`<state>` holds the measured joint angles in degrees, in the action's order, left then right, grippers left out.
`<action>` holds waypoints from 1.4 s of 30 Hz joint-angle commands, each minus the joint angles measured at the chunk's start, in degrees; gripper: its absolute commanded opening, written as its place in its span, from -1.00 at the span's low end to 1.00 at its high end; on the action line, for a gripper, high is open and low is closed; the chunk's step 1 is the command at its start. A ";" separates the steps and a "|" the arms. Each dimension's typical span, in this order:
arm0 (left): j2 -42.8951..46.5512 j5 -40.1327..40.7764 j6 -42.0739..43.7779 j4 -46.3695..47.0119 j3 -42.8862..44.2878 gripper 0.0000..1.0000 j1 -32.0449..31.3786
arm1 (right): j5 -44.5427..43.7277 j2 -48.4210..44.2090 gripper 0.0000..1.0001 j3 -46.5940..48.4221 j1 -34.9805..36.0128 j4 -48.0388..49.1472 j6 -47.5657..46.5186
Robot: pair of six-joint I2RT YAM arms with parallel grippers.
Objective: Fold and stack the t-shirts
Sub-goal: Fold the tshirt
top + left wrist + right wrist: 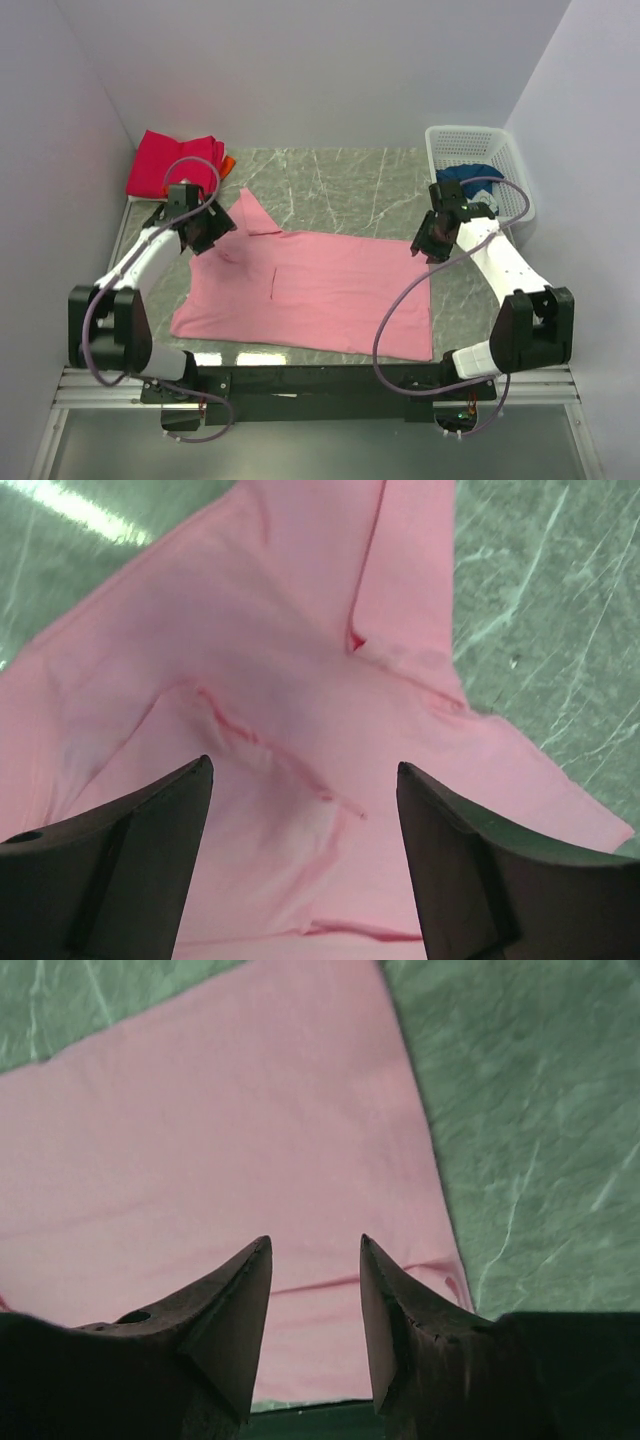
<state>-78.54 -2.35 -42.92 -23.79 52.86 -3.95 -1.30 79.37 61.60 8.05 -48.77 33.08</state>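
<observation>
We see the light pink t-shirt (310, 290) spread flat in the middle of the worktop (350, 185). Its long axis runs from the left edge towards the right edge, with the shoulders to the left and the straight hem to the right. One sleeve (250, 212) points towards the far edge.

The left gripper (205, 232) hangs over the shoulder end, and in its wrist view (305, 770) the jaws stand wide apart with only creased cloth below them. The right gripper (430, 243) sits over the far corner of the hem; its jaws (315, 1240) are partly apart and hold nothing. Neither gripper touches the fabric.

We judge that each arm is nearer its own end of the shirt. Both are along the far long side, so the body of the shirt lies from them towards the near edge. A fold along the long axis would need both far corners pinched first.

Farther out, a folded magenta-red t-shirt (170, 165) lies in the far left corner with an orange one (229, 162) showing beside it. A white basket (515, 170) in the far right corner holds a dark blue t-shirt (470, 172).
</observation>
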 commanded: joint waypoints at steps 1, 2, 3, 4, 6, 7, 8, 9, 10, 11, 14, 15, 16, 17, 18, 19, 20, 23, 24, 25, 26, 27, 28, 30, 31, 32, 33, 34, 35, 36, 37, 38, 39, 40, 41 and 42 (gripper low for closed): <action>-6.06 -2.04 3.36 3.14 8.37 0.59 -0.10 | -5.29 3.50 -0.05 3.95 -1.20 0.78 -1.70; -7.66 -2.31 4.24 3.31 9.88 0.59 -0.10 | -5.64 5.60 -0.05 4.57 -1.29 1.05 -1.88; -10.64 -2.40 4.68 3.31 11.37 0.59 -0.10 | -6.34 6.66 -0.04 5.27 -1.29 1.92 -2.05; -12.14 -2.40 5.03 3.49 14.17 0.58 -0.10 | -6.52 7.80 -0.05 6.59 -1.29 2.28 -2.23; -16.44 -2.31 6.09 3.84 16.91 0.58 -0.10 | -7.05 10.88 -0.05 7.91 -1.29 3.59 -2.23; -18.03 -2.31 6.70 3.67 19.80 0.57 -0.10 | -8.09 11.85 -0.05 9.14 -1.37 4.12 -2.23; -19.61 -2.31 7.05 3.58 21.30 0.57 -0.10 | -8.63 13.86 -0.05 9.84 -1.46 5.08 -2.32; -22.76 -2.13 7.32 3.14 24.36 0.55 -0.10 | -9.15 14.92 -0.05 10.37 -1.64 5.44 -2.32; -24.36 -2.22 7.84 2.70 26.05 0.55 -0.10 | -10.20 15.89 -0.06 11.68 -1.73 5.70 -2.32; -25.77 -2.22 8.11 2.44 27.54 0.54 -0.10 | -10.65 17.90 -0.06 12.31 -1.90 6.06 -2.32; -30.43 -2.48 8.73 1.64 32.65 0.51 -0.01 | -11.97 21.07 -0.07 14.50 -2.34 6.50 -2.41; -32.36 -2.75 8.81 1.47 34.66 0.51 -0.01 | -12.32 21.69 -0.07 15.03 -2.52 6.67 -2.58; -33.42 -2.75 8.81 1.29 35.63 0.51 -0.01 | -12.58 22.22 -0.07 15.47 -2.60 6.85 -2.58; -34.39 -2.92 8.90 1.03 36.69 0.50 -0.01 | -13.02 23.19 -0.07 15.82 -2.78 7.20 -2.58; -36.31 -3.10 8.90 0.85 38.70 0.50 -0.01 | -13.11 23.63 -0.07 16.09 -3.04 7.29 -2.58; -37.20 -3.45 8.82 0.42 39.68 0.50 -0.01 | -13.20 24.24 -0.07 16.18 -3.13 7.29 -2.67; -38.08 -3.54 8.73 0.24 40.56 0.49 -0.01 | -13.11 25.21 -0.07 16.27 -3.22 7.55 -2.67; -40.90 -4.50 8.29 0.94 43.11 0.48 -0.01 | -13.03 26.71 -0.08 15.92 -3.57 8.08 -2.67; -42.03 -4.77 8.20 1.20 44.16 0.48 -0.01 | -12.94 26.88 -0.08 15.74 -3.57 8.43 -2.67; -42.65 -5.03 8.03 1.46 44.78 0.47 -0.01 | -12.76 27.06 -0.10 15.30 -3.92 8.61 -2.67; -43.27 -5.47 7.94 1.64 45.39 0.47 -0.01 | -12.59 27.32 -0.10 15.13 -4.10 9.22 -2.67; -44.32 -5.47 7.94 1.56 46.79 0.47 -0.01 | -12.15 27.59 -0.10 14.78 -4.19 9.48 -2.58; -44.85 -5.82 7.85 1.55 47.42 0.47 -0.01 | -12.06 28.02 -0.10 14.69 -4.45 9.75 -2.58; -46.17 -6.17 7.93 1.55 49.00 0.47 -0.01 | -12.06 28.47 -0.11 14.51 -4.63 10.36 -2.67; -46.52 -6.09 8.02 1.64 49.35 0.47 -0.01 | -12.06 29.08 -0.12 14.42 -4.71 10.45 -2.76; -47.05 -6.26 8.11 1.73 49.79 0.47 -0.01 | -12.06 29.34 -0.13 14.42 -4.89 10.71 -2.76; -47.31 -6.26 8.11 2.43 49.80 0.47 -0.01 | -11.88 29.78 -0.13 14.42 -5.06 10.80 -2.93; -47.49 -6.44 7.94 2.87 49.80 0.46 -0.01 | -11.80 30.40 -0.15 14.51 -5.15 10.89 -3.02; -48.01 -6.79 7.94 3.13 49.80 0.46 -0.01 | -11.62 30.75 -0.17 14.51 -5.33 10.98 -3.11; -48.37 -6.88 7.85 3.49 49.88 0.45 -0.01 | -11.53 30.93 -0.17 14.51 -5.50 11.15 -3.28; -48.55 -7.05 7.76 3.49 49.97 0.46 -0.01 | -11.27 31.28 -0.21 14.51 -5.51 11.16 -3.29; -48.98 -6.97 7.67 3.58 50.06 0.45 -0.01 | -11.18 31.37 -0.22 14.42 -5.59 11.24 -3.37; -49.16 -7.14 7.76 3.66 49.97 0.44 -0.01 | -11.01 31.46 -0.24 14.33 -5.59 11.33 -3.37; -49.25 -7.14 7.76 4.10 49.80 0.44 -0.01 | -10.92 31.46 -0.28 14.25 -5.68 11.33 -3.55; -49.51 -7.23 7.76 4.28 49.62 0.44 -0.10 | -10.74 31.46 -0.30 14.16 -5.68 11.42 -3.46; -49.69 -7.23 7.67 4.37 49.62 0.43 -0.10 | -10.57 31.46 -0.32 13.90 -5.77 11.51 -3.55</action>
<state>-127.81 -8.32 -35.57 -21.56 100.64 -3.95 -12.75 109.60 75.75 3.18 -38.52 30.13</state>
